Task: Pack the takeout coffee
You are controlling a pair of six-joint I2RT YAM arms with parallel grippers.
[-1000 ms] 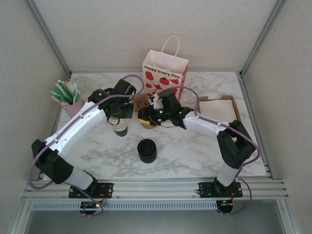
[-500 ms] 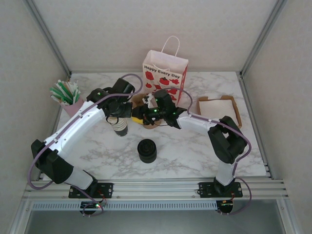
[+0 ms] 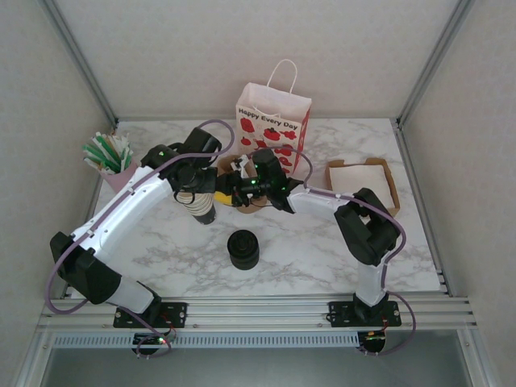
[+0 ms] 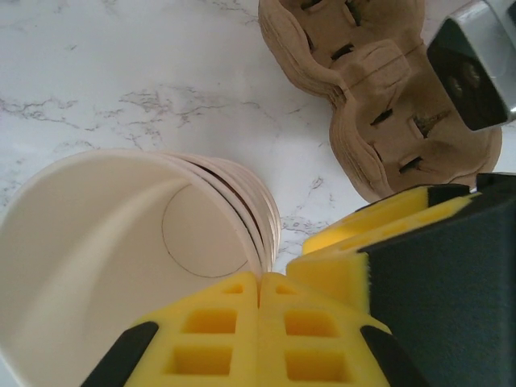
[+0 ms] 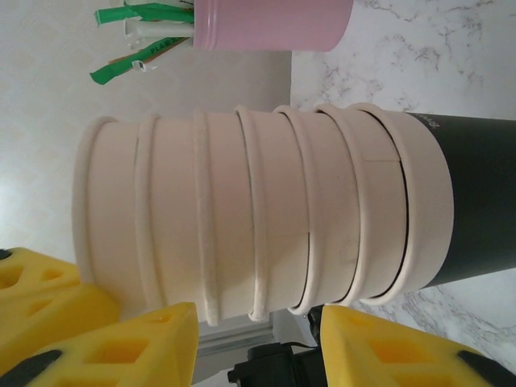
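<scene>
place: lab test cell | evidence: aluminium frame rails (image 3: 242,310), plain panel walls (image 3: 201,48), marble-print tabletop (image 3: 306,250)

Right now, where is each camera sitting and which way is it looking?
Top: above and behind, looking down on the table; left arm and right arm show.
Left wrist: on the left arm, looking down into the cups; left gripper at the bottom.
Right wrist: on the right arm, looking level at the cups' side; right gripper at the bottom.
Both wrist views share the cups.
</scene>
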